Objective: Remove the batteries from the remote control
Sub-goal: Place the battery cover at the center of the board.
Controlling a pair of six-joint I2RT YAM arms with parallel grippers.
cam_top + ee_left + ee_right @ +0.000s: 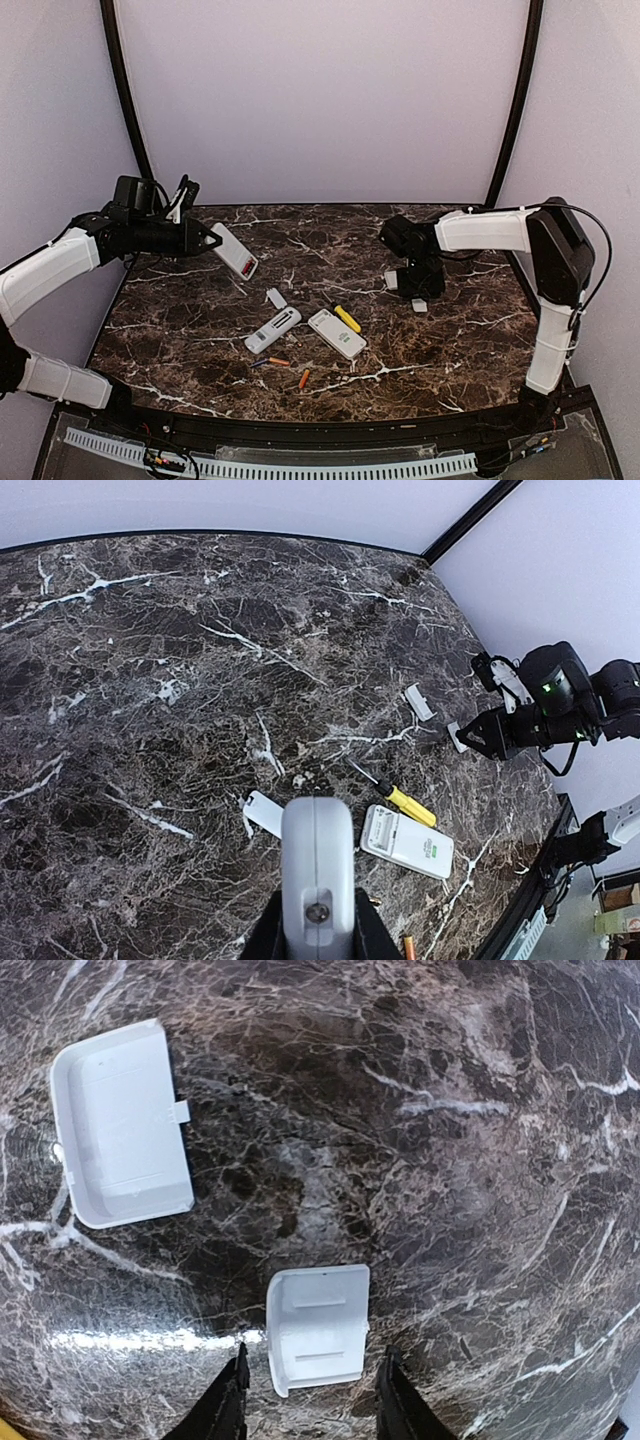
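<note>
No word, brand or number can be read in any view. The flat white remote [407, 842] lying on the marble carries a small green patch [432, 851] near one end, possibly a label, but its print is too small to make out. The raised remote [234, 251] shows a small red patch [247, 268] at its lower end; it is too blurred to tell if it bears text.

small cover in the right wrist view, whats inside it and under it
The small cover lies hollow side up: only moulded ribs inside, nothing loose. It rests flat on the table between the open right jaws; anything beneath it is covered.
</note>
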